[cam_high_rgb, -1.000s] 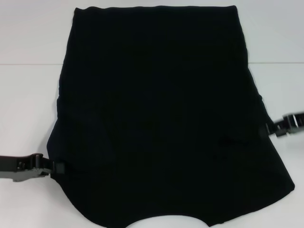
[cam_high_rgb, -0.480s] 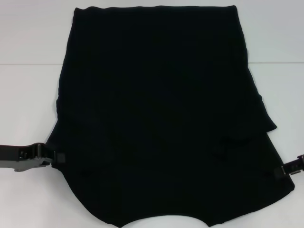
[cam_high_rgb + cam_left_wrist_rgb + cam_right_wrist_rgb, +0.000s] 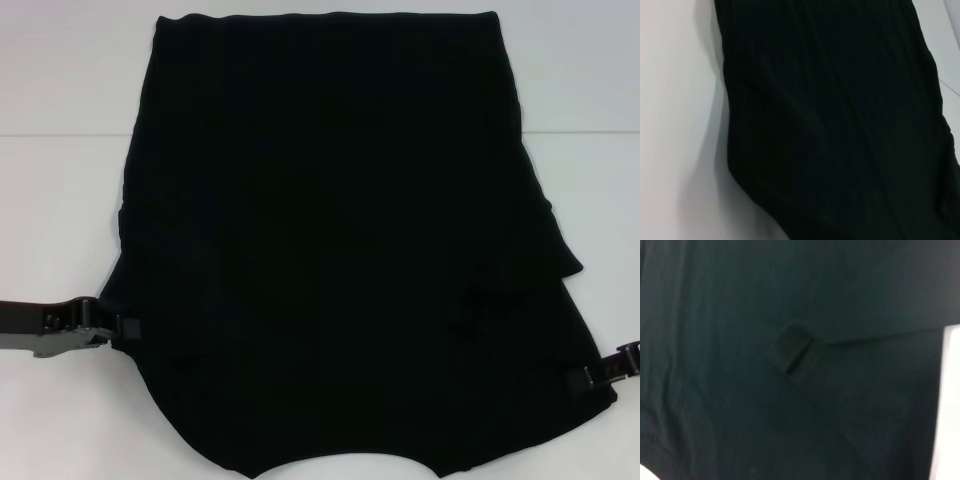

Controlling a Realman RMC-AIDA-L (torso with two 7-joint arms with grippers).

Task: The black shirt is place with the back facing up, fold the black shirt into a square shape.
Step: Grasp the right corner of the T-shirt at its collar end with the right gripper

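The black shirt (image 3: 330, 230) lies flat on the white table (image 3: 60, 220) and fills most of the head view, with its sides folded in and no letters showing. A folded layer ends in a step on its right side (image 3: 560, 268). My left gripper (image 3: 125, 330) is at the shirt's left edge, low down, touching the cloth. My right gripper (image 3: 585, 378) is at the shirt's lower right edge. The left wrist view shows the shirt (image 3: 840, 120) and its edge on the table. The right wrist view is filled by the shirt (image 3: 790, 415), with a small cloth fold (image 3: 790, 354).
A seam line (image 3: 60, 136) runs across the white table behind the shirt. Bare table shows left and right of the shirt, and to the left in the left wrist view (image 3: 675, 125). The shirt's near edge shows just inside the bottom of the head view.
My right gripper has moved from the shirt's right side, near the folded step, down toward me to the lower right edge. My left gripper has shifted slightly up along the left edge.
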